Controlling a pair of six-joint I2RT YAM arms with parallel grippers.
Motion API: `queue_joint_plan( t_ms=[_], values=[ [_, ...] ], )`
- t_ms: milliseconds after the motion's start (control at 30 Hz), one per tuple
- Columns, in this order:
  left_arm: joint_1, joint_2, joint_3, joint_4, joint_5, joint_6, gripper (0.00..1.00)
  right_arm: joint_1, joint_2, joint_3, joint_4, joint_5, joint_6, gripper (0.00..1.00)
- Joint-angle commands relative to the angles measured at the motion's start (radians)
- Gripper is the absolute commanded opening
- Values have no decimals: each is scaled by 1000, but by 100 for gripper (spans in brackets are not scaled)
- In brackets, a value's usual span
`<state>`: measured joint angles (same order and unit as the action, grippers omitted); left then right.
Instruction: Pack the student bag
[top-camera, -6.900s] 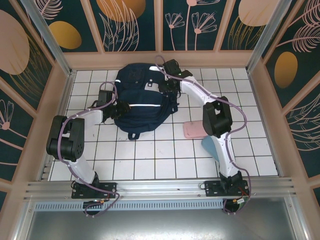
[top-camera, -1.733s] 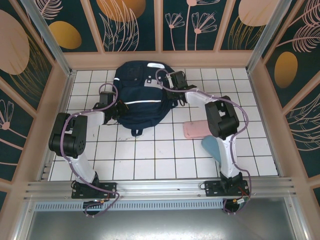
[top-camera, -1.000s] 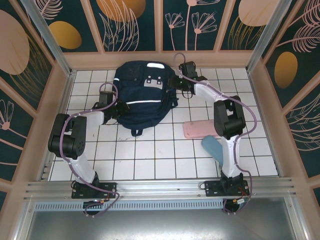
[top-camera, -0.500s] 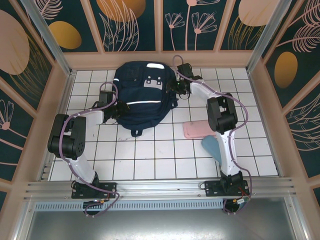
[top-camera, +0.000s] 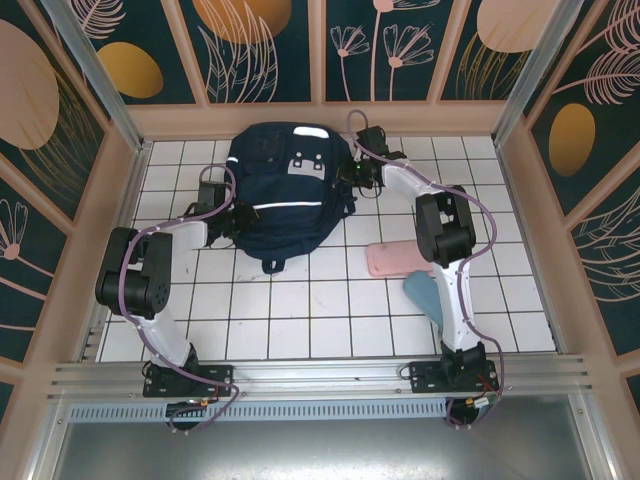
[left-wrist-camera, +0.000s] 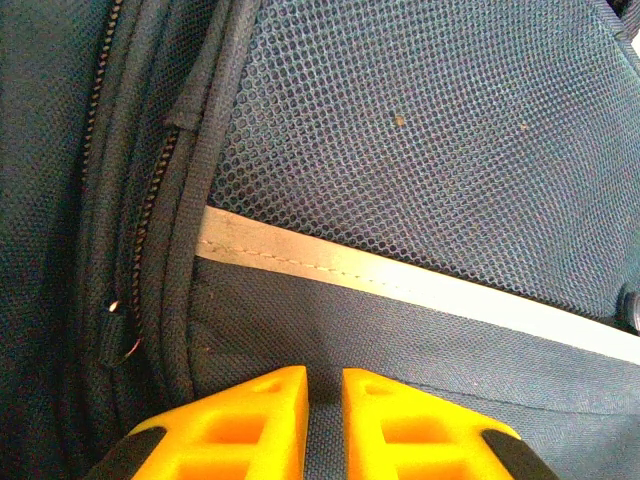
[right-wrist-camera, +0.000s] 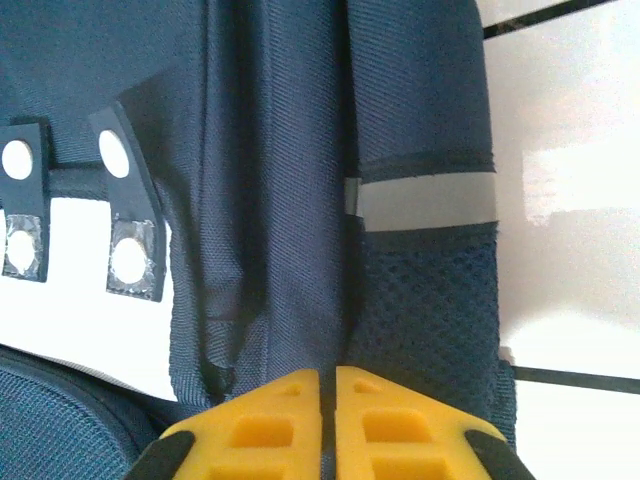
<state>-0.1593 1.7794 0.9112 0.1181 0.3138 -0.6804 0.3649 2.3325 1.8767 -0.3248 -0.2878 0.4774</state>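
Observation:
The student bag (top-camera: 285, 190), a big navy backpack with white stripes, lies flat on the white tiled floor at the back. My left gripper (top-camera: 233, 218) is at its left edge. In the left wrist view the yellow fingertips (left-wrist-camera: 272, 392) stand close together with a fold of the bag's fabric (left-wrist-camera: 420, 130) pinched between them, just below a white stripe (left-wrist-camera: 400, 280). My right gripper (top-camera: 353, 176) is at the bag's right side. Seen from the right wrist, its gripper (right-wrist-camera: 329, 375) is shut on a thin fold of the navy cloth (right-wrist-camera: 270, 150) beside the mesh side pocket (right-wrist-camera: 430, 290).
A flat pink item (top-camera: 398, 259) lies on the tiles right of the bag, and a light blue item (top-camera: 424, 293) sits just in front of it, partly under the right arm. Wooden walls (top-camera: 320, 118) close in the back and both sides.
My right gripper has shifted a little at the bag's right side and closed on the fabric. The left gripper and the bag have stayed put.

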Motion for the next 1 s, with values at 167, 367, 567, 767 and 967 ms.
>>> queue_joint_plan(
  t_ms=[167, 367, 567, 767, 967],
  values=[
    [5, 53, -34, -163, -1, 8, 19, 29, -154, -110, -11, 114, -151, 0],
    [3, 48, -27, -140, 12, -18, 18, 115, -294, -305, 57, 203, -362, 0],
    [-8, 61, -23, -118, 25, -43, 18, 176, -428, -502, 118, 210, -524, 0],
    [-12, 78, 6, -113, 25, -56, 18, 248, -502, -582, 90, 150, -553, 0],
    [-12, 61, 9, -128, 1, -47, 19, 190, -499, -535, 59, 288, -388, 13]
  ],
)
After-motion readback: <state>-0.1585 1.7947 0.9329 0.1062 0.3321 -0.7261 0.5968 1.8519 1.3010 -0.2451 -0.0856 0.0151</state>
